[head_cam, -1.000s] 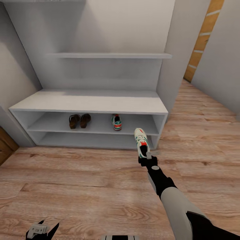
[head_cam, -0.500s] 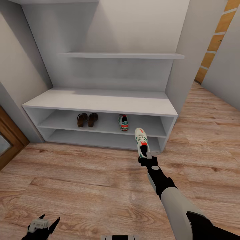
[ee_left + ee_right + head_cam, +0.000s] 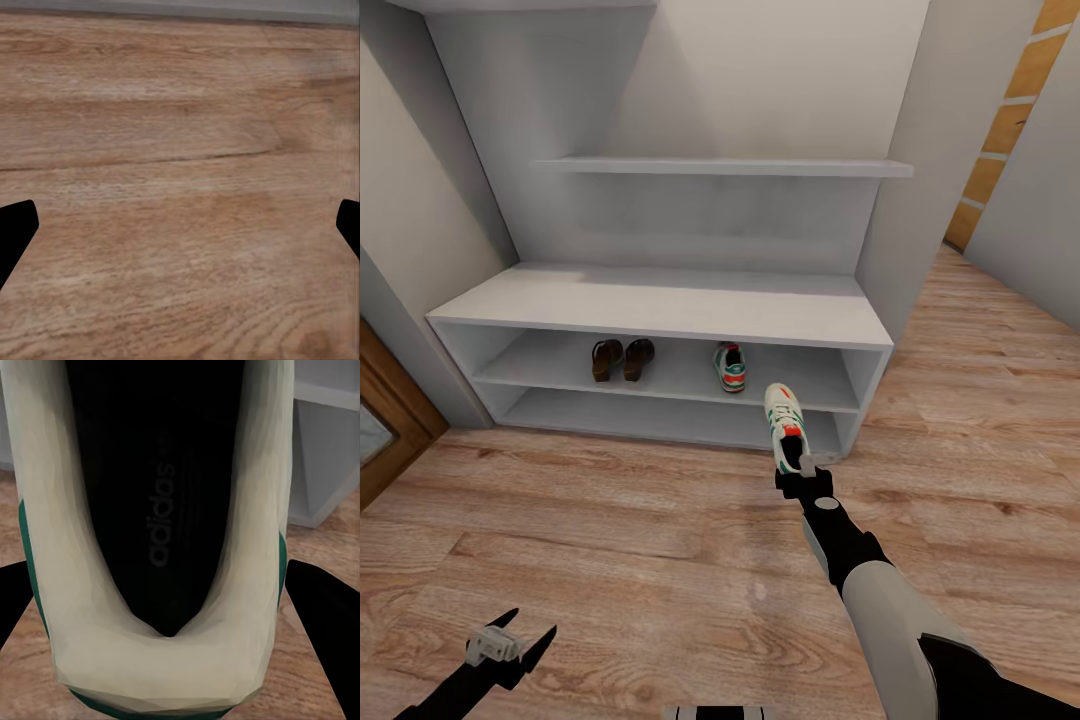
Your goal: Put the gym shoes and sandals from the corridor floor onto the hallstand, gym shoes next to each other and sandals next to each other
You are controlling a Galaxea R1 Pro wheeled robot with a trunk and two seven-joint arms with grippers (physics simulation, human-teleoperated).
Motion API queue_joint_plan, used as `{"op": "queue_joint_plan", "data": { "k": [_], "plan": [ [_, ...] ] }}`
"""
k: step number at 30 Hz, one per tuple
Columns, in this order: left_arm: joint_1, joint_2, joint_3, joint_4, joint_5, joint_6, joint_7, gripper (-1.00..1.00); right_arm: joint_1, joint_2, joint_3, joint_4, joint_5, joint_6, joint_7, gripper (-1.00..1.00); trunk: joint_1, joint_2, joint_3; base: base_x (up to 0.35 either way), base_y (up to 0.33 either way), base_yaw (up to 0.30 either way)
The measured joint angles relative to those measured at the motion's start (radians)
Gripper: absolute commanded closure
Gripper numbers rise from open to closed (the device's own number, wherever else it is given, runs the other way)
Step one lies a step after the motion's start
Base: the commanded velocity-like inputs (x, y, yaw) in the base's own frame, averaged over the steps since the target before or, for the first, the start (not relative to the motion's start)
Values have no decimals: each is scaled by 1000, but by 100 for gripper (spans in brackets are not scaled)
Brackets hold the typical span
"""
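Observation:
One gym shoe (image 3: 784, 412) hangs toe-forward just in front of the hallstand's (image 3: 660, 300) right end, above the corridor floor (image 3: 610, 520). My right gripper (image 3: 797, 458) is shut on its heel. In the right wrist view the shoe's cream heel and dark opening (image 3: 161, 510) sit between the black fingers (image 3: 330, 622). The other gym shoe (image 3: 730, 367) stands on the upper open shelf. The two sandals (image 3: 622, 360) stand side by side further left on that shelf. My left gripper (image 3: 510, 645) hovers low over bare floor, open, its fingertips (image 3: 15, 232) wide apart.
A white wall shelf (image 3: 725, 167) hangs above the hallstand's flat top. A white wall panel (image 3: 920, 200) rises beside its right end. A brown wooden door frame (image 3: 380, 420) stands at the left. Open plank floor stretches to the right past the rack.
The camera swung left about a second ago, shifting the whole picture right. Since then my left gripper has risen a little further into view. The right arm and held shoe stay put.

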Motion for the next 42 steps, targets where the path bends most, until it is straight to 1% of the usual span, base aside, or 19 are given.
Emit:
{"op": "queue_joint_plan", "data": {
  "k": [7,17,21,28,31,38,42],
  "plan": [
    [0,0,1,2,0,-1,-10,-100,0,0,0,1,0,1,0,100,0,0,-2,0,0,64],
    [0,0,1,4,0,-2,-11,-100,0,0,0,0,-1,1,0,100,0,0,-13,6,0,95],
    [0,0,2,4,0,-2,-10,-100,0,0,0,-1,-1,1,0,100,0,0,-15,198,0,12],
    [0,0,2,4,0,-2,-10,-100,0,0,0,-2,-2,0,0,100,-1,0,-15,315,0,-4],
    [0,0,2,4,0,-2,-10,-100,0,0,0,-2,-2,1,0,100,-1,0,-15,283,0,-161],
    [0,0,3,5,0,-2,-10,-100,0,0,0,-2,-1,0,0,100,0,0,-17,70,0,-58],
    [0,0,3,5,0,-2,-10,-100,0,0,0,-2,-1,0,0,100,0,0,-17,236,0,-4]
  ]
}}
